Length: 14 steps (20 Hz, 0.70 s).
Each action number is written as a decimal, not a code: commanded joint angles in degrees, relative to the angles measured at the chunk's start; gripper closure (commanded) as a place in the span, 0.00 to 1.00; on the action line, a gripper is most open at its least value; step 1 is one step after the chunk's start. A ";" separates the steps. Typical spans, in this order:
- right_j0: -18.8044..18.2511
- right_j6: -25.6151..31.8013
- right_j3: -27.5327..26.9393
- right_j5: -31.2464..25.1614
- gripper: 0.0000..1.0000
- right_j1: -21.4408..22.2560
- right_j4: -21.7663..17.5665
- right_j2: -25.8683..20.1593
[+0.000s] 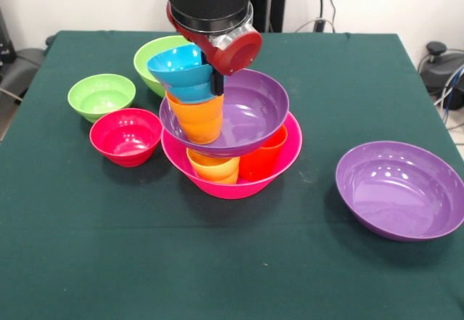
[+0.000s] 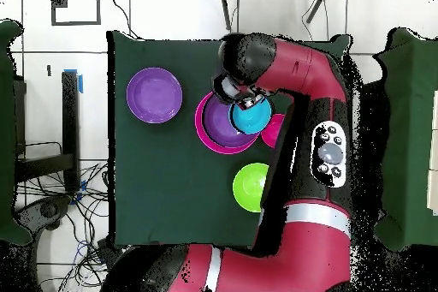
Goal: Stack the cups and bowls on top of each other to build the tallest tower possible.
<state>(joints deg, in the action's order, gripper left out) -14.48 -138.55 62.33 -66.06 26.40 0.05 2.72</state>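
spare purple bowl (image 1: 400,188) sits nearest on table (image 1: 109,262). end effector (image 1: 217,82) clamped on blue bowl (image 1: 179,70) rim, atop orange cup (image 1: 199,119) on tower (image 1: 228,135). light, slippery plastic; rim grip best.

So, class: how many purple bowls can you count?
2. One purple bowl sits tilted in the tower on cups inside the pink bowl; the other purple bowl stands alone on the table.
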 commanded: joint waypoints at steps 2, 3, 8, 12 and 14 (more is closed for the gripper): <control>-1.88 9.80 1.42 -4.09 1.00 -2.79 -0.89 -7.42; -2.00 9.96 1.50 -3.89 1.00 -2.76 -0.94 -7.59; -2.34 10.20 2.02 -3.23 1.00 -2.55 -1.10 -8.41; -2.61 10.42 2.54 -1.18 1.00 -2.14 -1.49 -8.78; -2.53 10.23 2.79 -0.36 0.00 -1.87 -1.94 -8.69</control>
<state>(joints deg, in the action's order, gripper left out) -16.76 -138.55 62.33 -66.63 25.86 0.06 0.57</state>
